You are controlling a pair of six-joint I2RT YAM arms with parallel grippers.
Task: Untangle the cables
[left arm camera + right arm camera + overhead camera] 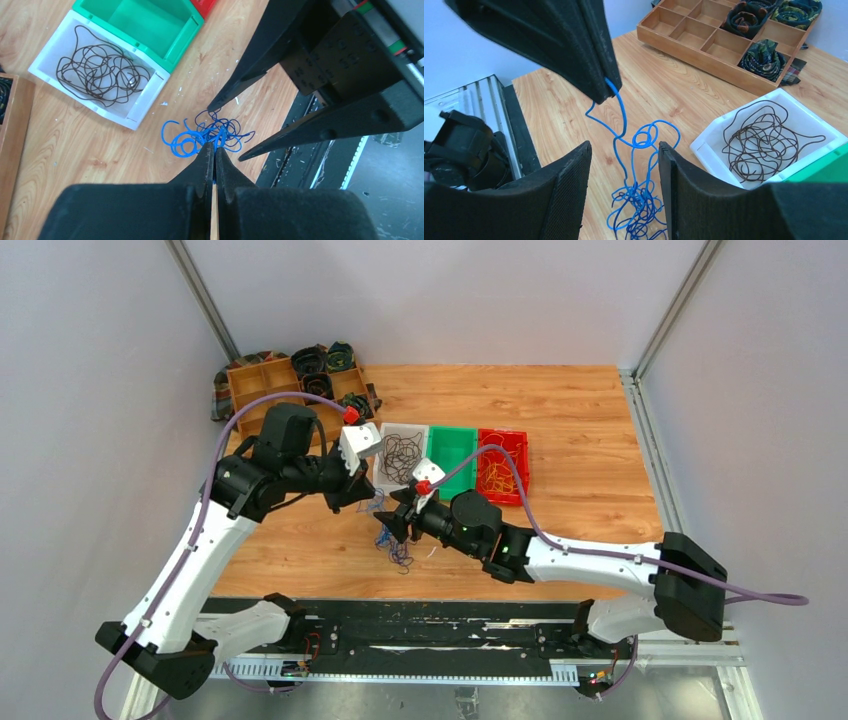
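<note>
Left gripper [215, 147] is pinched completely shut on one strand of the blue cable [639, 200], and from the right wrist cam I can see that strand running up from the pile into its tips. Most of the blue tangle sits on the wooden table [580, 420], just on the near side of the white bin [150, 95]. Right gripper [624, 145] is open about halfway, with one finger on each side of the raised blue loops. It isn't clamping anything, and I can't tell if it's actually touching them. The white bin has the black cable [95, 70] loose inside. To its right is the green bin [452, 455], then the red bin [500, 440] with the yellow-orange cables [497, 478]. The wooden divided tray [684, 45] sits at the far left.
</note>
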